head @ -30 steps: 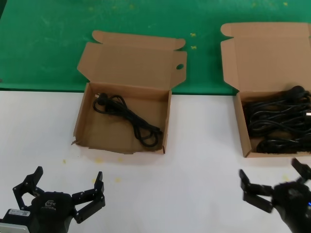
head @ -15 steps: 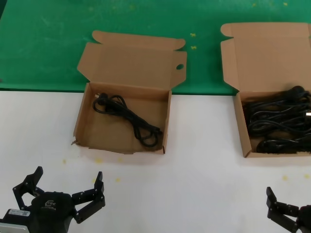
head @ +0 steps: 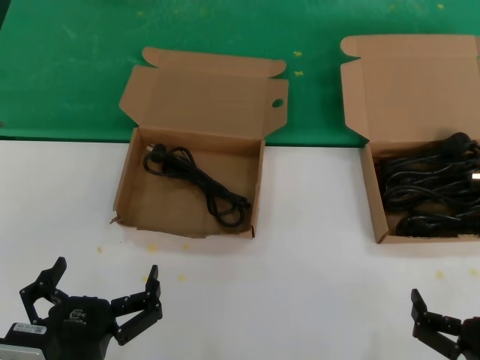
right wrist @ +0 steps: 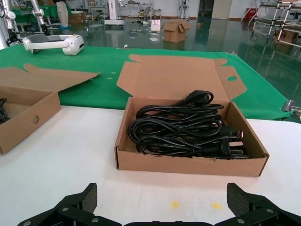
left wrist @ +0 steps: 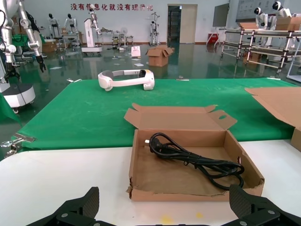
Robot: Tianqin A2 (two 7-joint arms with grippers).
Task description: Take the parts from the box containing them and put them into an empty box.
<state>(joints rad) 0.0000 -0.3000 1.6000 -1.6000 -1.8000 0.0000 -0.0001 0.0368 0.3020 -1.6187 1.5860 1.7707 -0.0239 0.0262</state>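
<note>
The box with a round hole in its lid (head: 122,187) stands open at the left, its front wall ragged (left wrist: 188,192). One black power cord (head: 199,180) lies in it, also in the left wrist view (left wrist: 197,157). The box with the neat front wall (head: 373,195) stands open at the right, and several coiled black cords (head: 427,191) fill it (right wrist: 181,129). My left gripper (head: 97,289) is open and empty near the table's front edge, in front of the left box (left wrist: 164,202). My right gripper (head: 461,330) is open and empty in front of the right box (right wrist: 162,195), partly out of the head view.
The white table (head: 300,285) has small yellow marks. A green mat (head: 75,60) lies behind both boxes. A white headset (left wrist: 126,79) rests on the mat beyond the left box. Both lids lie folded back over the mat.
My right gripper has drawn back toward the front right corner and has been still for the last half second. The left arm, boxes and cords have not moved.
</note>
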